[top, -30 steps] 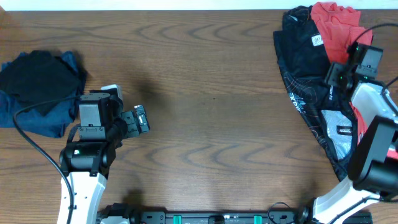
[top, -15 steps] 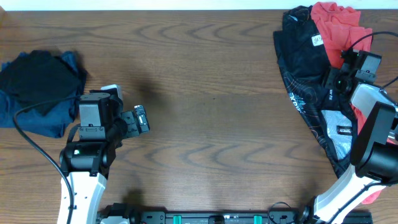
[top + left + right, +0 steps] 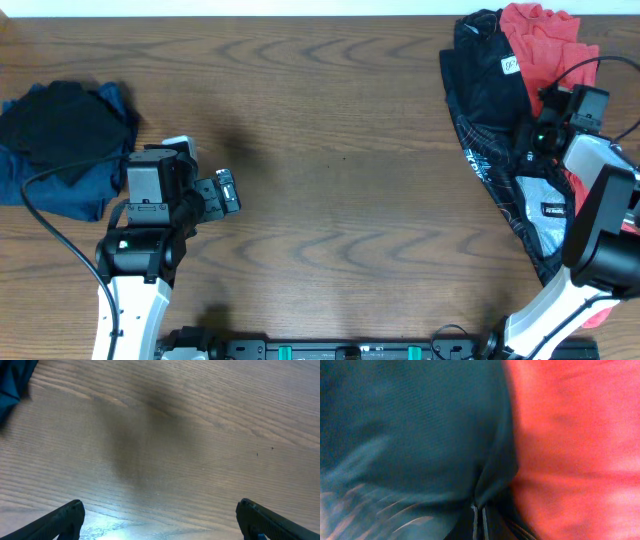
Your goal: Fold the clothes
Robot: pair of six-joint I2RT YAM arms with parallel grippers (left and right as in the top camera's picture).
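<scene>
The clothes lie heaped at the table's right edge. A black jersey [image 3: 490,110] with thin orange lines has a coral-red shirt [image 3: 542,40] behind and under it. My right gripper [image 3: 536,130] is down on this heap near where black meets red. In the right wrist view its jaws [image 3: 479,515] are closed together, pinching a fold of the black jersey [image 3: 410,435], and the red shirt [image 3: 570,445] fills the right side. My left gripper [image 3: 228,190] hovers over bare wood at the left, its fingers [image 3: 62,520] spread wide with nothing between them.
A crumpled dark blue and black garment pile [image 3: 60,145] sits at the far left edge, beside the left arm. A black cable [image 3: 50,225] trails from that arm. The wooden table [image 3: 340,200] stretches between the two arms.
The right gripper has closed its jaws on the black jersey and shifted slightly on the heap. The left arm has not moved.
</scene>
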